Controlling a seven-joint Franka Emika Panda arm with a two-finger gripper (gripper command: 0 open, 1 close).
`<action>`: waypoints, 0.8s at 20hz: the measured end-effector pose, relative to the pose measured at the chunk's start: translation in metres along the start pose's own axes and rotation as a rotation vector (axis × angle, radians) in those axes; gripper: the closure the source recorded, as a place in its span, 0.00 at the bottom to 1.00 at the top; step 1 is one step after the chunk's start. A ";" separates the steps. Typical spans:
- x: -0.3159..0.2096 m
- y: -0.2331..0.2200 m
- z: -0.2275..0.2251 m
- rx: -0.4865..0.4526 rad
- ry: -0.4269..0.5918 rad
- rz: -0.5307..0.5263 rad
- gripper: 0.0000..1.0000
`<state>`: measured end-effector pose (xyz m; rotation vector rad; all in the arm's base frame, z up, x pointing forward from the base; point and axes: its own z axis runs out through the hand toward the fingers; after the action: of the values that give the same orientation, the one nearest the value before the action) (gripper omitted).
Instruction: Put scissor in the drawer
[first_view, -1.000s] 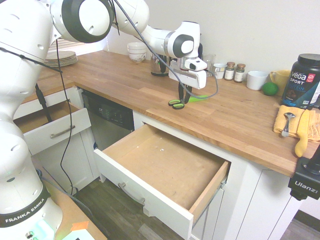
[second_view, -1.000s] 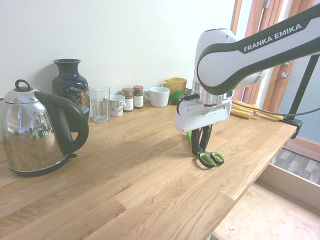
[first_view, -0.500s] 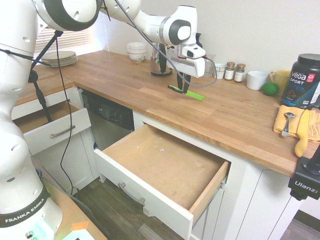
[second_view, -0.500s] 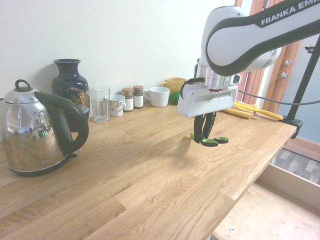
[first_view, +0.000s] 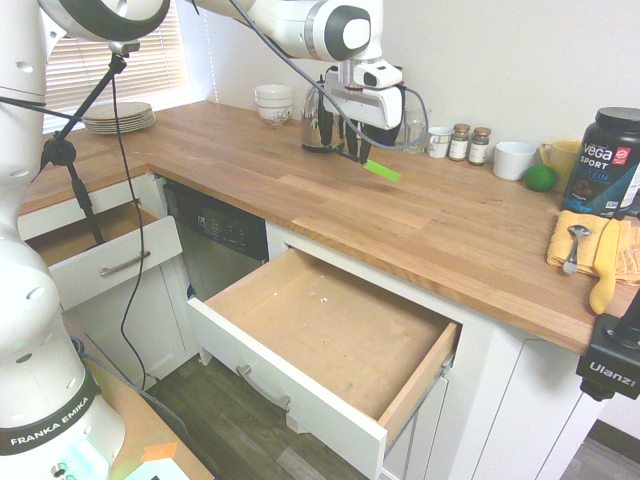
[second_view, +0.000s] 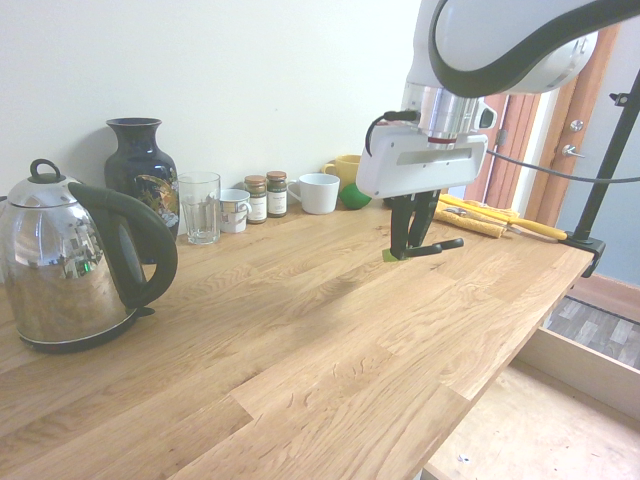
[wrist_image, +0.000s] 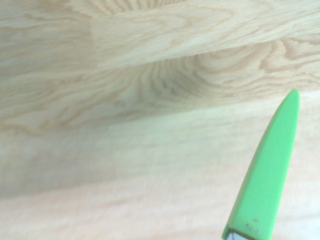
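Lifted higher now than in the last look from the first exterior view, the gripper (first_view: 362, 157) has the scissors (first_view: 382, 171) pinched between its fingertips, clear of the wooden countertop (first_view: 440, 215)! Fingers closed in, handles one side, green sheath the other, reaching toward the right of that frame and tipping slightly down. And here's what the next move turns on: the open drawer (first_view: 290, 378) lies below, lower centre of the same frame, so the hand must come forward over the counter's edge, then down. One arm only, so no question which is nearer. What else differs? The handle loops showed their openings from the second exterior view a second ago; now they're nearly edge-on, two dark bars beside the fingers. That long sheath could catch the drawer's side, I'd judge, so lining it up inside matters!
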<state>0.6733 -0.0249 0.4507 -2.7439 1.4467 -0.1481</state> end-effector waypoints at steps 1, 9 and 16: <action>-0.007 0.002 -0.005 -0.003 0.003 -0.003 1.00; -0.075 0.067 -0.045 -0.037 0.007 0.000 1.00; -0.110 0.135 -0.031 -0.051 -0.010 0.023 1.00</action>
<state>0.4977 -0.0102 0.4635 -2.7630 1.4993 -0.0980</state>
